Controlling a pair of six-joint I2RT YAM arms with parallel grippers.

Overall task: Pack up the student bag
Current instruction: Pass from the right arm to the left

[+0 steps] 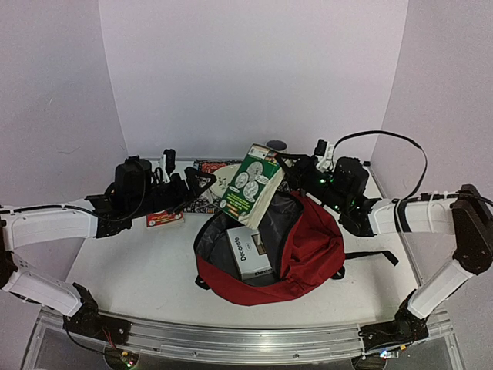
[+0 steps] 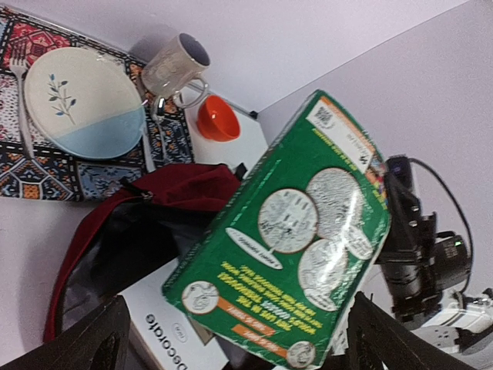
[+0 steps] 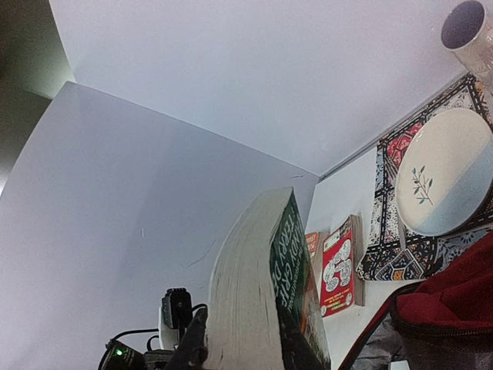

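The student bag is a dark-red backpack lying open on the table, grey lining showing, with a white box marked "Decorate" inside. It also shows in the left wrist view and the right wrist view. My right gripper is shut on a thick green book and holds it tilted in the air above the bag's mouth. Its fingers pinch the page block. My left gripper is open just left of the book. The book fills the space before its spread fingers.
A patterned placemat at the back holds a white-and-blue plate, a fork and a grey mug, with an orange bowl beside it. A red book lies on the table under my left arm, and also shows in the right wrist view.
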